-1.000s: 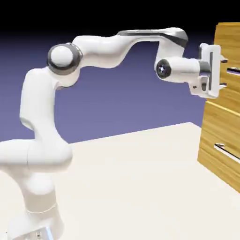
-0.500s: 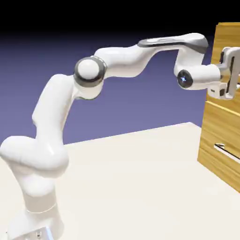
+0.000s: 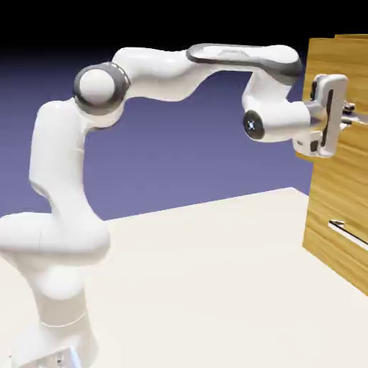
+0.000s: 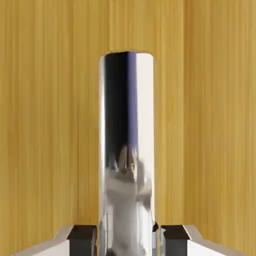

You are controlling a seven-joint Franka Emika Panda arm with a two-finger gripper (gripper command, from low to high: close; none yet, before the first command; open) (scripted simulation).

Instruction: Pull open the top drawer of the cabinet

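Observation:
The cabinet [image 3: 336, 237] is a tall light-brown wood-grain box at the exterior view's right edge. Its top drawer [image 3: 322, 65] stands a little out from the cabinet body, toward the exterior view's left. My gripper [image 3: 346, 115] is shut on the top drawer's silver bar handle [image 3: 358, 116]. In the hand view the handle [image 4: 127, 145] runs up the middle as a shiny bar in front of the drawer's wood [image 4: 50, 125]. Its lower end sits between my two dark fingertips [image 4: 82, 235]. My gripper [image 4: 127, 236] pinches it from both sides.
The lower drawer's handle [image 3: 349, 233] shows below on the cabinet front, flush and untouched. The pale table [image 3: 208, 287] spreads between the robot's base and the cabinet.
The gripper went from open in front of the handle to shut on it. The hand has since drawn back to the left, and the top drawer front has come out with it.

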